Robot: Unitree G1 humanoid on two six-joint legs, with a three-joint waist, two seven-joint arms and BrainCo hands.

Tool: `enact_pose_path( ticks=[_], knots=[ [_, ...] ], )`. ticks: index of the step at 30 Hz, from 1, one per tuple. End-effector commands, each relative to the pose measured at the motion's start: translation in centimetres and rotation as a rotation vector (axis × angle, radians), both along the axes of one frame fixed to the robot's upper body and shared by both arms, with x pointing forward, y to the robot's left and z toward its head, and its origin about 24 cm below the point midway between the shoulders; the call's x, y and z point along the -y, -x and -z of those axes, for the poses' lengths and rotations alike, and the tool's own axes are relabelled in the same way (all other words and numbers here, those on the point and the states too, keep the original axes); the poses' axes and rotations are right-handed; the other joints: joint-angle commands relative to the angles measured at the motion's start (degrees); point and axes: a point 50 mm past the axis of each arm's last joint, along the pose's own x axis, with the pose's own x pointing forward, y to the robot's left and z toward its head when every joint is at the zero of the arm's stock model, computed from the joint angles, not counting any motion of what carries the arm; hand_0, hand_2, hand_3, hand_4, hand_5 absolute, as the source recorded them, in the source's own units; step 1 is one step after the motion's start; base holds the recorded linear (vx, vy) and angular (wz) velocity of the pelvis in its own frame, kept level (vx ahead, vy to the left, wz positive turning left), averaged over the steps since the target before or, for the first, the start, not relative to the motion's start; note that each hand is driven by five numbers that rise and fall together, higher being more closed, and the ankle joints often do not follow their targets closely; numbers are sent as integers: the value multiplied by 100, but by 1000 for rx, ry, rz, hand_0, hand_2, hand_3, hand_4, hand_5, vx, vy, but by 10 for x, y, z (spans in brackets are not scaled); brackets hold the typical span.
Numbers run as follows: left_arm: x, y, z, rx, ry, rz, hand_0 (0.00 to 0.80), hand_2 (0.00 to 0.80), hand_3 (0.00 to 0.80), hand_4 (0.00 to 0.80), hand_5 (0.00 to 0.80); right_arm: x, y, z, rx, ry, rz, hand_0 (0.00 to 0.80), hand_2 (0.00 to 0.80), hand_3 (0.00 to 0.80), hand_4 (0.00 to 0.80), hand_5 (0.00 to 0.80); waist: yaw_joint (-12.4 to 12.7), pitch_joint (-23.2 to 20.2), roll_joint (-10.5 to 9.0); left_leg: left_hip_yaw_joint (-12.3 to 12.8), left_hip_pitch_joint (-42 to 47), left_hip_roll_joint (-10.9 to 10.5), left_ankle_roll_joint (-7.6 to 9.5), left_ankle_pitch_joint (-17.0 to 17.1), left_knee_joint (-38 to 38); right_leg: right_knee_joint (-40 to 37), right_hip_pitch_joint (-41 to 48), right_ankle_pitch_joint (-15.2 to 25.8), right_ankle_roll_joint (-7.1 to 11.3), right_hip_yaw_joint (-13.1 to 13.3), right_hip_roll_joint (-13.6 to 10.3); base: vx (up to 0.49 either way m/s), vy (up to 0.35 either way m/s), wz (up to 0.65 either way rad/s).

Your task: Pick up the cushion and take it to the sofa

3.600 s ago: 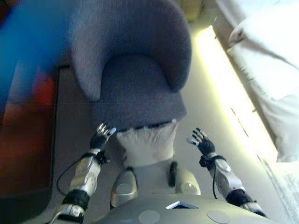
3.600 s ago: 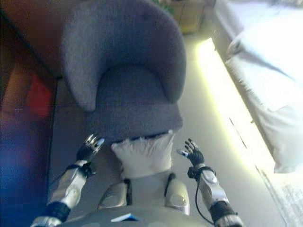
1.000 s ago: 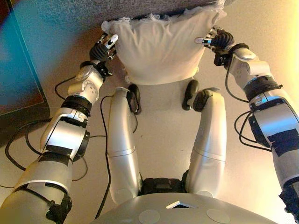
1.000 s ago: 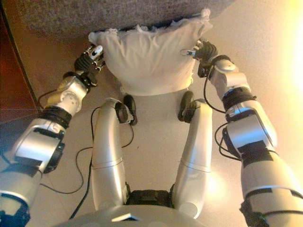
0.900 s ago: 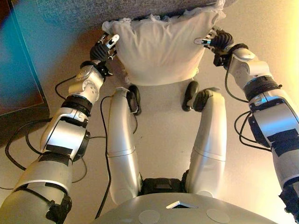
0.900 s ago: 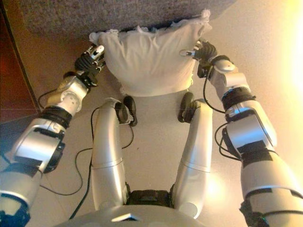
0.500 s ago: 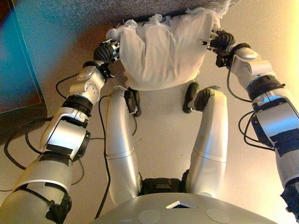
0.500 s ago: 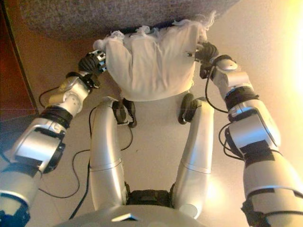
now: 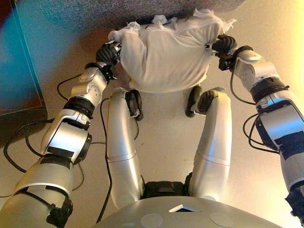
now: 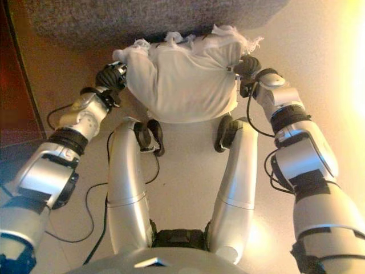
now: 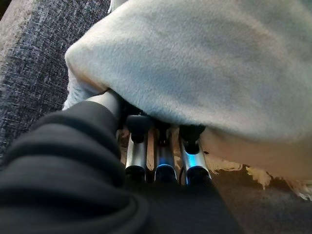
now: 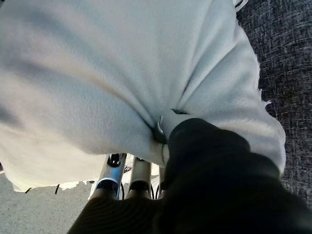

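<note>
No writing shows anywhere. The cushion (image 9: 164, 54) is soft, white and puffy, with a frayed fringe along its edge — it is squeezed between both hands, just in front of the rough grey woven sofa (image 10: 114, 17). The left hand (image 9: 108, 53) presses into one side, its fingers tucked under the cloth. The right hand (image 9: 223, 44) digs into the other side, thumb sunk in a fold. Half a second ago the cushion sat flatter — now it is bunched up and rounder.
</note>
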Motion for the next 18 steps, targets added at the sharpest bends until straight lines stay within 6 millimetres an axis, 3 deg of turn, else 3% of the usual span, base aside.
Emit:
enact_pose_path(
  ticks=[1, 9, 13, 18],
  knots=[
    [41, -8, -45, 186, 15, 150, 800, 800, 800, 800, 800, -53, -4, -39, 167, -128, -213, 800, 800, 800, 800, 800, -7, -12, 168, 317, 447, 95, 403, -808, 283, -244, 486, -232, -486, 129, 40, 0, 0, 0],
    [36, 1, -41, 301, 77, 103, 800, 800, 800, 800, 800, -56, 4, -37, 293, -187, -232, 800, 800, 800, 800, 800, -58, -12, 108, 331, 1117, 154, 190, -476, -710, -1345, 1221, 126, -358, 9, 104, 4, 5, -2],
    [32, 12, -29, 344, 47, 37, 800, 800, 800, 800, 800, -60, 18, -28, 366, -250, -248, 800, 800, 800, 800, 800, -102, -12, 53, 353, 1604, 206, 4, -196, -1322, -1912, 1764, 348, -194, -19, 203, 10, -2, -12],
    [29, 25, -13, 362, 25, 1, 800, 800, 800, 800, 800, -57, 33, -11, 409, -322, -237, 800, 800, 800, 800, 800, -96, -74, 1, 425, 2310, 233, -128, 164, -2224, -2601, 2441, 660, 7, -154, 153, 26, -28, -8]
  ],
)
